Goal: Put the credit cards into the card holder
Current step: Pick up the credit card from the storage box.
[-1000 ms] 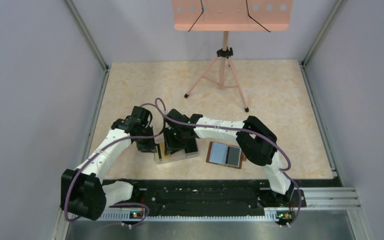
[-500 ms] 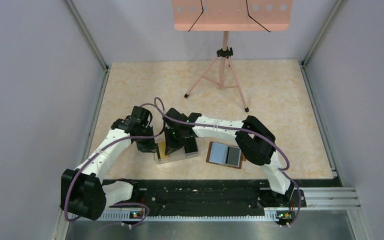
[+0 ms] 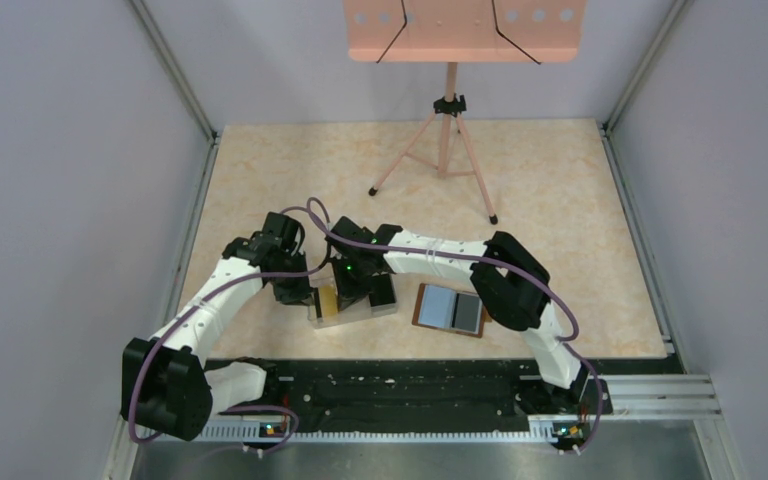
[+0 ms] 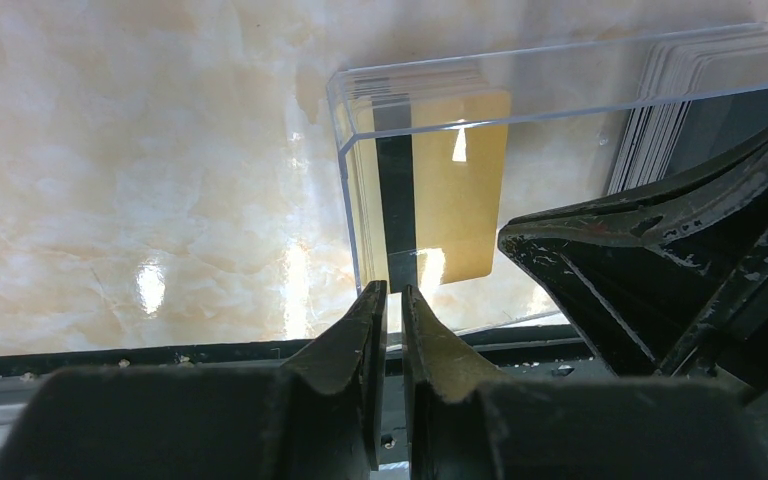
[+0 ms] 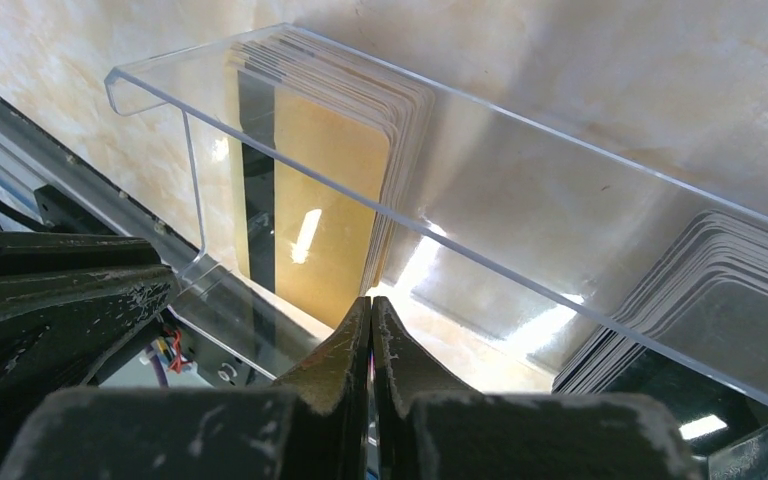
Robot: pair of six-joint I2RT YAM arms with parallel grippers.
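A clear plastic tray [image 3: 360, 313] holds a stack of yellow-gold credit cards [image 3: 328, 300] leaning at its left end. The stack shows in the left wrist view [image 4: 460, 190] and the right wrist view [image 5: 325, 210]. A second stack of grey-edged cards [image 5: 730, 290] stands at the other end. The card holder [image 3: 450, 310] lies open to the right, pale blue-grey inside. My left gripper [image 3: 302, 296] is at the tray's left end, its jaws [image 4: 392, 292] closed to a thin slit. My right gripper [image 3: 353, 292] is shut and empty, its tip [image 5: 370, 302] by the front gold card's lower corner.
A pink music stand on a tripod [image 3: 448, 150] stands at the back. A black rail [image 3: 410, 385] runs along the near table edge. Grey walls close in both sides.
The right gripper has barely moved inside the tray. The gold cards still lean at the left end. The left arm has not moved.
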